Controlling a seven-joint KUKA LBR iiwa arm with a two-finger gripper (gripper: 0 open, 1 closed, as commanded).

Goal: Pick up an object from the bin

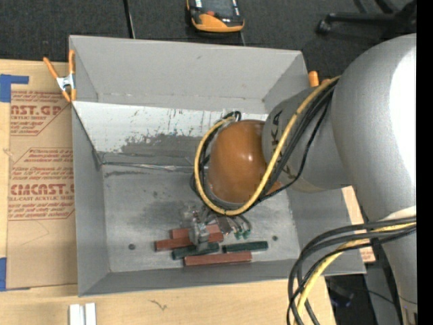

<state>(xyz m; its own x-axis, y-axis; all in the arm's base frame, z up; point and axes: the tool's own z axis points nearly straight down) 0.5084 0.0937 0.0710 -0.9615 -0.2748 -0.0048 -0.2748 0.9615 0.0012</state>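
Item 1: short red-brown bar [177, 236], on the bin [169, 73] floor by the near wall, long axis running left to right. It lies just left of the claw [199, 230], which I read as down over the group's middle.

Item 2: dark green bar [245, 247], to the claw's right.

Item 3: long red-brown bar [218, 259], nearest the wall.

Claw state: I cannot tell whether it is apart, together or clamped on anything.

Orange wrist cover [233, 158] sits just beyond the claw, toward the far wall.

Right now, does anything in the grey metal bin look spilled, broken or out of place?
Nothing looks spilled or broken. The thin red-brown and dark green bars lie roughly parallel in a close group by the near wall, under the gripper; the grey metal bin shows scuffs.
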